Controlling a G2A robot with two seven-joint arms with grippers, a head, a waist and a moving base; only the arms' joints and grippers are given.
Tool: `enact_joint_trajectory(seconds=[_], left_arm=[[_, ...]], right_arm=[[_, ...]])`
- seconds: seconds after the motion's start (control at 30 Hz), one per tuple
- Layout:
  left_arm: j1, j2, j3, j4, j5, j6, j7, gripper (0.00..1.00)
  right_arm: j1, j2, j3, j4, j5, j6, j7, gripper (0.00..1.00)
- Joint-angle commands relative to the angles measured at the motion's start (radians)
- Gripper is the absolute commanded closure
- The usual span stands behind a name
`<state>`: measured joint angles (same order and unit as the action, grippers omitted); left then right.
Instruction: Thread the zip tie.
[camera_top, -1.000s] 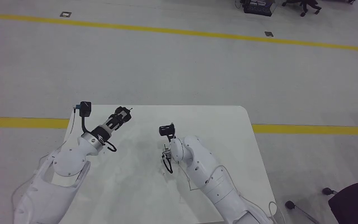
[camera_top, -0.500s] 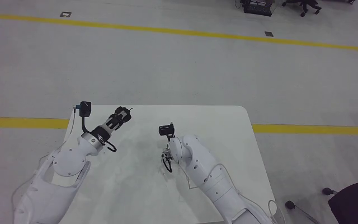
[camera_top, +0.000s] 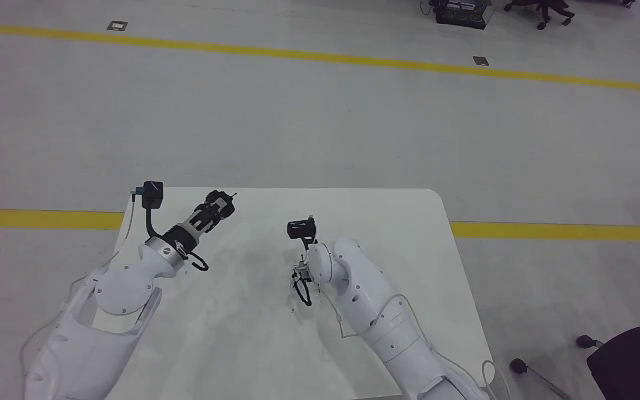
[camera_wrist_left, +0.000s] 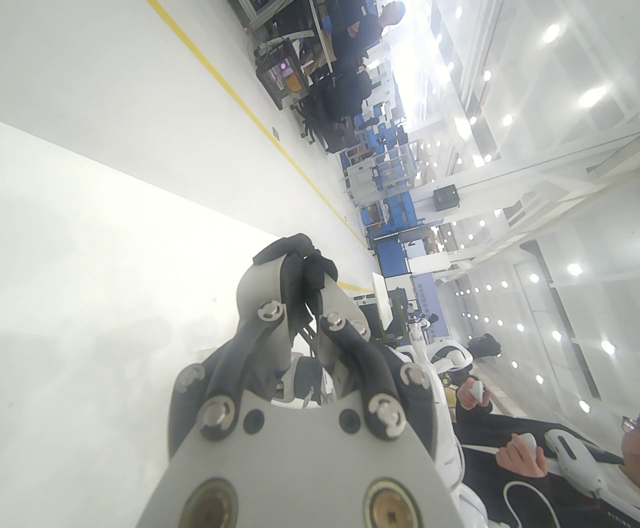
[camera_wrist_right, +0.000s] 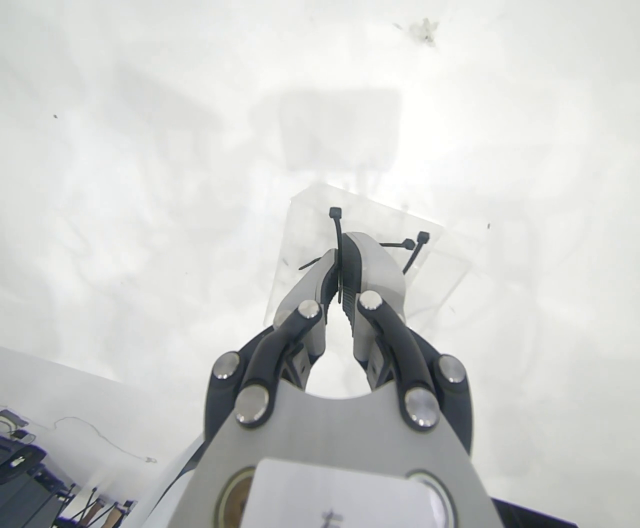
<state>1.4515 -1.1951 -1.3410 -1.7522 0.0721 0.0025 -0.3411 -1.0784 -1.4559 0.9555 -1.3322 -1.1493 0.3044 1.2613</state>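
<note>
Right fingers (camera_wrist_right: 380, 260) are pressed together on the strap of a black zip tie (camera_wrist_right: 339, 232), and its head pokes out past their tips. Left fingers (camera_wrist_left: 260, 290) are also pressed together, held up near the far left corner of the surface (camera_top: 400, 230), well apart from the right ones. A thin dark strand seems to run between them, but I cannot tell what it is. On the white surface, directly under the right fingers, sits a clear box (camera_wrist_right: 430, 280). In it lie two spare ties (camera_wrist_right: 415, 245), just beside the gripped one.

As I judge it, only the pick-up is done: one tie is in hand. Whether it has been lifted free of the box I cannot tell. No loop shows, and the tail has not been passed through the head. The threading itself, and getting the tail lined up with the head, is all left to do.
</note>
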Motion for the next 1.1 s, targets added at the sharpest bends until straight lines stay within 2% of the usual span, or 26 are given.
enact_joint_trajectory(seconds=[0.0,0.17,0.23,0.27,0.33,1.07], left_arm=[[0.000,0.000,0.000,0.000,0.000,0.000,0.000,1.00],[0.000,0.000,0.000,0.000,0.000,0.000,0.000,1.00],[0.000,0.000,0.000,0.000,0.000,0.000,0.000,1.00],[0.000,0.000,0.000,0.000,0.000,0.000,0.000,1.00],[0.000,0.000,0.000,0.000,0.000,0.000,0.000,1.00],[0.000,0.000,0.000,0.000,0.000,0.000,0.000,1.00]], right_arm=[[-0.009,0.004,0.010,-0.017,-0.004,-0.005,0.005,1.00],[-0.030,0.010,0.026,-0.046,-0.017,-0.007,0.018,1.00],[-0.035,0.011,0.027,-0.054,-0.023,-0.001,0.024,0.80],[-0.036,0.011,0.025,-0.055,-0.027,0.002,0.026,0.75],[-0.038,0.010,0.022,-0.058,-0.031,0.009,0.028,0.71],[-0.013,-0.005,-0.010,-0.001,-0.021,0.020,0.015,0.77]])
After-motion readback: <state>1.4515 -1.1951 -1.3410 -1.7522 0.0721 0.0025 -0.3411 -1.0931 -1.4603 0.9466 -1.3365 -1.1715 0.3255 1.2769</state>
